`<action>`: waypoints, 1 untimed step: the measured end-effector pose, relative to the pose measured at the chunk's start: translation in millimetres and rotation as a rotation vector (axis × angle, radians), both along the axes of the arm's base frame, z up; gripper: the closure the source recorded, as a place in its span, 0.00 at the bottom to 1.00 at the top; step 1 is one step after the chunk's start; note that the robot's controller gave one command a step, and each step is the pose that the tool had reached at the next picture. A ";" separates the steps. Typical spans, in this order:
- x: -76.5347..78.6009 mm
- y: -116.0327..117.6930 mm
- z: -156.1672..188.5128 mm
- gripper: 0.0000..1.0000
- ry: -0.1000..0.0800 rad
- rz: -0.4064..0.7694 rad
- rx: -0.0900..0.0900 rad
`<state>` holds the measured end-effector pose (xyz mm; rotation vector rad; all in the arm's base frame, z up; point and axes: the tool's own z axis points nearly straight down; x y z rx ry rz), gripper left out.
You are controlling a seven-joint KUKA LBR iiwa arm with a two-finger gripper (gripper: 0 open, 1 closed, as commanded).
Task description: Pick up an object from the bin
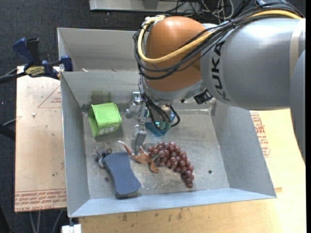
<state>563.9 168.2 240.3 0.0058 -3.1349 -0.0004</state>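
From my seat, the jaws hang low over the middle of the bin (pixel 73 130), under the arm's orange cover (pixel 172 47). I cannot tell whether they stand wide or narrow; the wrist hides them. A teal piece (pixel 158 125) shows beside the metal there, and I can't say whether it is part of the robot or a loose thing.

Nearest below the jaws lies a small orange-brown toy with splayed legs (pixel 142 156), flat on the bin floor near its middle. One thin limb reaches up and to the left; past that I can't give it a clear long axis.

Touching its right side is a bunch of dark red grapes (pixel 174 160), its long axis running from upper left down to lower right. A blue-grey pad (pixel 121 175) lies at the lower left, lengthwise toward the near wall, with a small grey thing (pixel 100 155) just beside its upper end. A bright green box (pixel 104 118) sits near the left wall; the marks on its face are too small to read.

On the silver arm (pixel 262 62) I read "KUKA" (pixel 217 76), running up the casing.
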 end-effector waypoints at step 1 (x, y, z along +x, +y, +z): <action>1.7 -0.9 4.1 0.00 -0.007 -0.003 0.001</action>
